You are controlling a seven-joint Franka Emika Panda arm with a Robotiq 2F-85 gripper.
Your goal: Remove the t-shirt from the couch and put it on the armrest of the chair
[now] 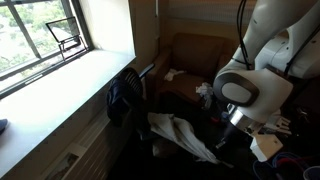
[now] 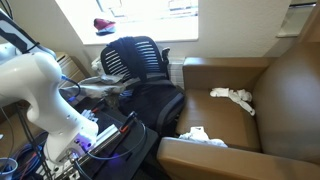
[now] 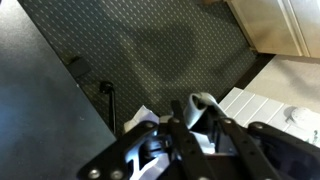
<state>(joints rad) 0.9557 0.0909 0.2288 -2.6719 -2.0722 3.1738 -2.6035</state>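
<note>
The white t-shirt [image 1: 181,136] lies spread over the near side of the black office chair [image 1: 126,95], by its armrest. In an exterior view it shows as a pale strip [image 2: 100,86] left of the chair back [image 2: 135,58]. My gripper [image 1: 234,124] is at the shirt's right end. In the wrist view the gripper [image 3: 191,116] is letting go of a fold of the t-shirt [image 3: 197,104], above the patterned carpet. The brown couch [image 1: 190,52] stands behind.
Other white cloths lie on the couch seat [image 2: 232,96] and on the couch's armrest [image 2: 201,137]. The window sill [image 1: 60,85] runs along the wall beside the chair. A white ribbed panel [image 3: 255,103] shows low beside the seat.
</note>
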